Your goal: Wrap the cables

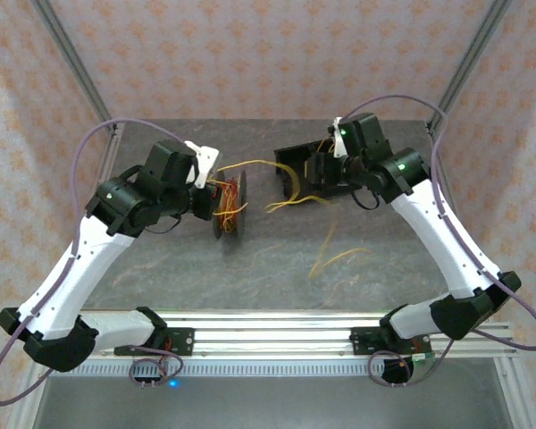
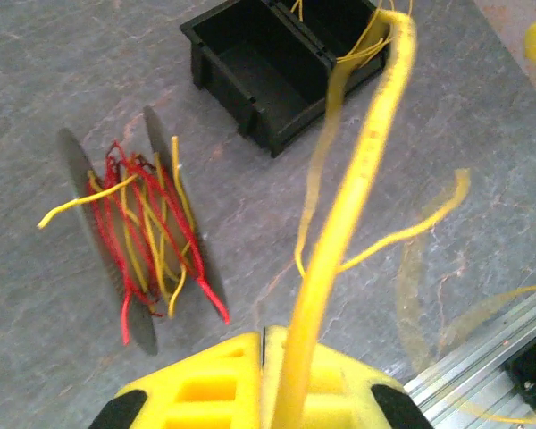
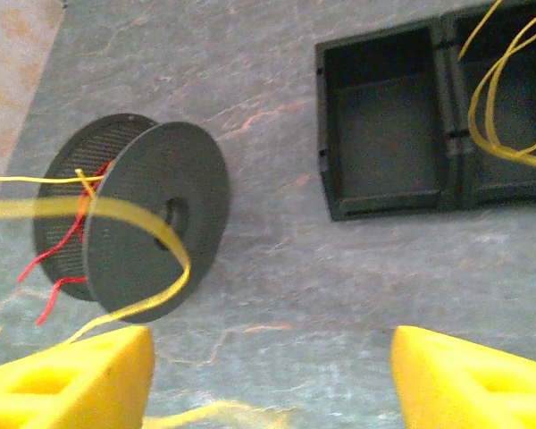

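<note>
Nearest in the top view, loose yellow loops of the cables (image 1: 335, 259) lie on the table (image 1: 161, 277), lower right of centre, well apart from both grippers. More yellow strands run up from there toward centre-right.

Mid frame, the spool (image 1: 230, 207) stands on edge left of centre with its discs seen edge-on, so its axle runs left-right across the frame. Red and yellow strands are bunched loosely on the core with ends sticking out. The left gripper (image 2: 268, 357) sits just left of the spool in the top view. In the left wrist view its fingers are pressed together at the bottom edge, with one yellow strand pinched between them. That strand runs straight away from the hand to the upper right, toward the black bin (image 2: 268, 63). The spool is off to the left of the hand there, so the held strand's long axis points away from the spool.

Farther back, the right gripper (image 3: 268, 380) is spread wide and holds nothing, its fingers at the bottom corners of the right wrist view. It is by the bin, upper centre-right in the top view. In its wrist view, yellow loops lie in the bin's right compartment and the spool is at the left.

Judgement: the left arm is nearer the spool and has the strand, so the next move likely carries it round the core. The slack toward the bin could snag.
</note>
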`<action>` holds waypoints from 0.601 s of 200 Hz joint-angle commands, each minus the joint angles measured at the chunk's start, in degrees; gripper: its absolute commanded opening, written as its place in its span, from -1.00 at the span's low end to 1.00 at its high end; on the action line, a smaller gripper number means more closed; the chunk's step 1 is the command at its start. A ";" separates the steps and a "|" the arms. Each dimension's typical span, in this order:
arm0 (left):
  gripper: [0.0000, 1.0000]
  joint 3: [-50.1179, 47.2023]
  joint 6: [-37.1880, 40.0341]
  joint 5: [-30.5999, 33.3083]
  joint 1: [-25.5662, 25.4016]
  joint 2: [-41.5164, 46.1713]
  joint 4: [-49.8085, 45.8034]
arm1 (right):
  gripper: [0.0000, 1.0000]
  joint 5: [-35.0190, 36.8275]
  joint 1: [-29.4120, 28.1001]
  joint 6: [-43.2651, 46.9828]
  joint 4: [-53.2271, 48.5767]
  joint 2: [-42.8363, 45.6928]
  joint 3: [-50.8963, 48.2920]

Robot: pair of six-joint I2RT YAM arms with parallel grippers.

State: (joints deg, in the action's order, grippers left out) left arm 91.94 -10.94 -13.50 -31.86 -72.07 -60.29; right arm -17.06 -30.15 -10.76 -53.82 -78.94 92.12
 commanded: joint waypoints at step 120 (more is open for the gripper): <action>-1.00 7.88 -2.28 -9.06 -1.45 -8.27 0.10 | 0.38 -11.12 0.18 29.75 42.06 13.94 -23.28</action>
State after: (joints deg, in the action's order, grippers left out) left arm 97.65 -14.94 -20.64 -33.01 -80.97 -57.25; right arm -28.49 -30.15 5.80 -21.56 -62.92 68.75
